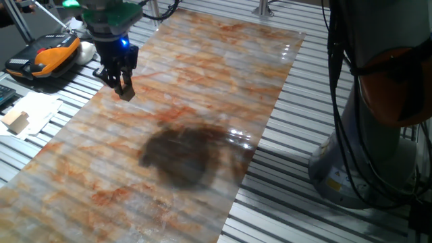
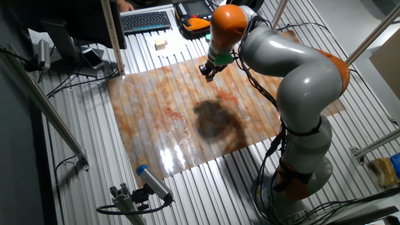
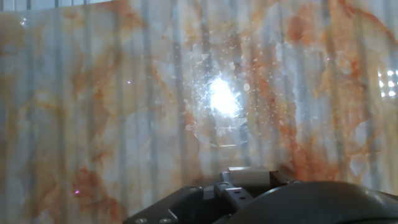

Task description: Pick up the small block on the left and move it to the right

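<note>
The small block (image 1: pixel 126 92) sits pinched between the gripper's (image 1: pixel 125 89) fingertips, lifted well clear of the marbled sheet (image 1: pixel 202 81) near its far left edge. Since block and gripper are together, the coming carry likely runs rightward across the sheet, past the dark shadow (image 1: pixel 182 154).

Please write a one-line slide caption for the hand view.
Hand camera looking down on the glossy marbled sheet, a light glare at centre; held block partly visible at the bottom edge.

We're in a robot lab: slatted alu table (image 1: pixel 297 135) w/ marbled sheet (image 2: pixel 162 106), keyboard (image 2: pixel 145 21) at far edge, cables, camera stand rails (image 2: pixel 50 112).
</note>
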Robot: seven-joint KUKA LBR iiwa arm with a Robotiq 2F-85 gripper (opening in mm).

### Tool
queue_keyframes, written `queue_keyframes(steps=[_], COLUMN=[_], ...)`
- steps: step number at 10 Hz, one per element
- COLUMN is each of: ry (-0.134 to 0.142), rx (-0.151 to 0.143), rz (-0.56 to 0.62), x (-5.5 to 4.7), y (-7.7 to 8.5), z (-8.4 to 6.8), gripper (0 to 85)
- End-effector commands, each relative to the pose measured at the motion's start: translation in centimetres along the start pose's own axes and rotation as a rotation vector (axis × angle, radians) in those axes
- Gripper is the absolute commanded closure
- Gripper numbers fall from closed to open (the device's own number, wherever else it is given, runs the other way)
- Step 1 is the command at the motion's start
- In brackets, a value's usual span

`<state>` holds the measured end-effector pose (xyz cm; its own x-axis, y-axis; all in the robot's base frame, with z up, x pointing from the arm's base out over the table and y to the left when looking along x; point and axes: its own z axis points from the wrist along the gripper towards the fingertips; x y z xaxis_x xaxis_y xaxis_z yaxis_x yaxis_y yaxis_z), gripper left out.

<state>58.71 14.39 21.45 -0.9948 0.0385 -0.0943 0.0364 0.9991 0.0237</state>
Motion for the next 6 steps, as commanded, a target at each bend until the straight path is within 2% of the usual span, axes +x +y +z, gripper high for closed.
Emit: queue_keyframes(steps=[1, 4, 6], ry=[0.0, 0.011, 0.004], rx=[-0.001, 0.003, 0.009], rz=[0.004, 0.009, 0.013], x=[0.12, 0.1, 0.19], y=[0.17, 0.39, 0.68], z=[0.28, 0.65, 1.23], gripper=[85.0, 85.0, 85.0])
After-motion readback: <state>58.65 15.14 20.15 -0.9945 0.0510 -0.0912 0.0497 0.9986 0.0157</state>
